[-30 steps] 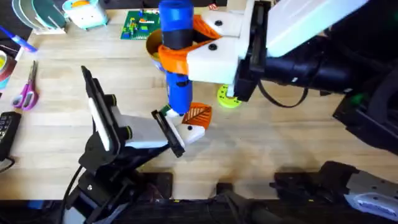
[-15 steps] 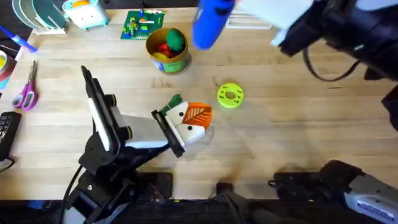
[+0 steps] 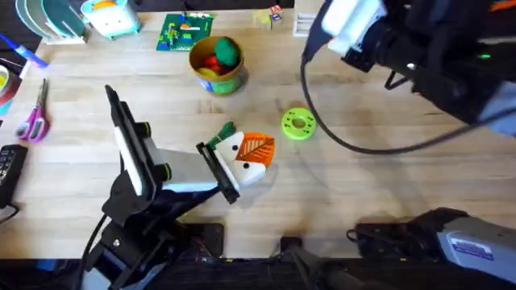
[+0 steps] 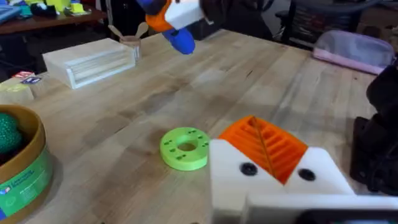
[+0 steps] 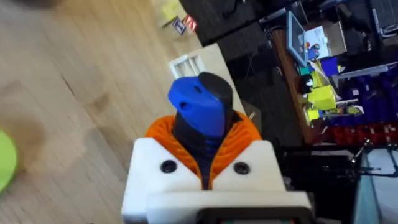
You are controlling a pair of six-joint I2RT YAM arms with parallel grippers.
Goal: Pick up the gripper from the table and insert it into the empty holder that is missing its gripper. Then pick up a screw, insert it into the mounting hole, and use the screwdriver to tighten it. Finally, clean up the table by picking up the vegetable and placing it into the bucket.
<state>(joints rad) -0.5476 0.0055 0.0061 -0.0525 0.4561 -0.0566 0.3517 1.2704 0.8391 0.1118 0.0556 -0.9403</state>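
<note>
Overhead, nearest me, my left claw (image 3: 234, 165) lies low on the counter (image 3: 363, 185), closed on nothing, the gripper (image 3: 256, 147) seated in the claw's own holder, ribbed face up. Tucked just behind the holder is what looks like the vegetable (image 3: 222, 133), mostly hidden. A lime-green disc (image 3: 298, 124) rests just beside, to the right. Farther back stands the bucket (image 3: 216, 68) with rounded toys inside. My right claw (image 5: 205, 146) hangs high at the far right, clamped around the screwdriver (image 5: 199, 115), well apart from the holder.
</note>
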